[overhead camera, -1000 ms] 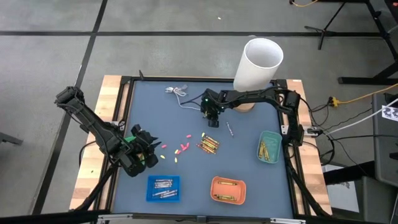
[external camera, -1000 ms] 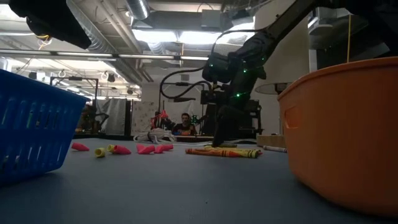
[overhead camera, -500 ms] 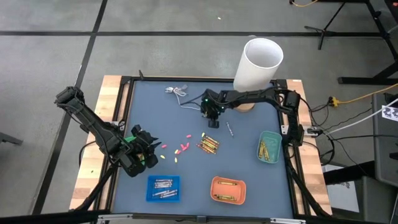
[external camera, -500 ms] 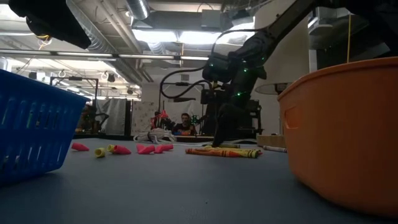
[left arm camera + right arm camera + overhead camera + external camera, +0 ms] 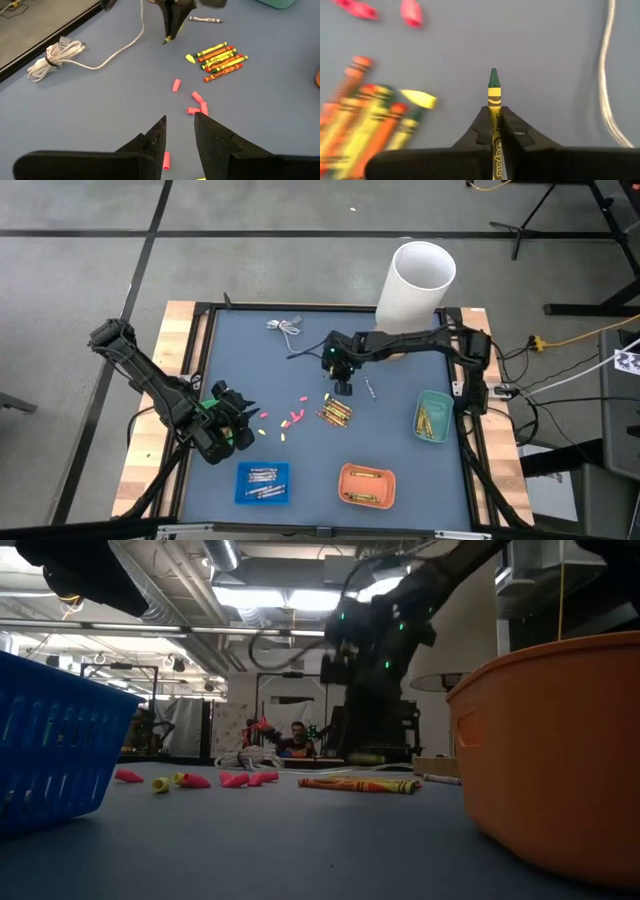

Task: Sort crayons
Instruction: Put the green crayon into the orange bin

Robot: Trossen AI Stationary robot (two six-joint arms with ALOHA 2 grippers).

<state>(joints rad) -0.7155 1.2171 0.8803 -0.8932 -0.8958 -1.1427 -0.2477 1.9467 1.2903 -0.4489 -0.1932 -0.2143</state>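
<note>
Right wrist view: my right gripper (image 5: 494,131) pinches a green-tipped crayon (image 5: 493,95) above the mat, just beyond the loose crayons (image 5: 336,412). I should keep it level and carry it to the orange tray.

Loose crayons (image 5: 336,413): small heap mid-worktop, yellow and orange wrappers, lying flat side by side. One grey crayon (image 5: 369,388) lies apart, just right of heap. One yellow-wrapped, green-tipped crayon (image 5: 493,107) clamped lengthwise in right hand (image 5: 341,385), lifted clear of worktop, just beyond the heap.
</note>
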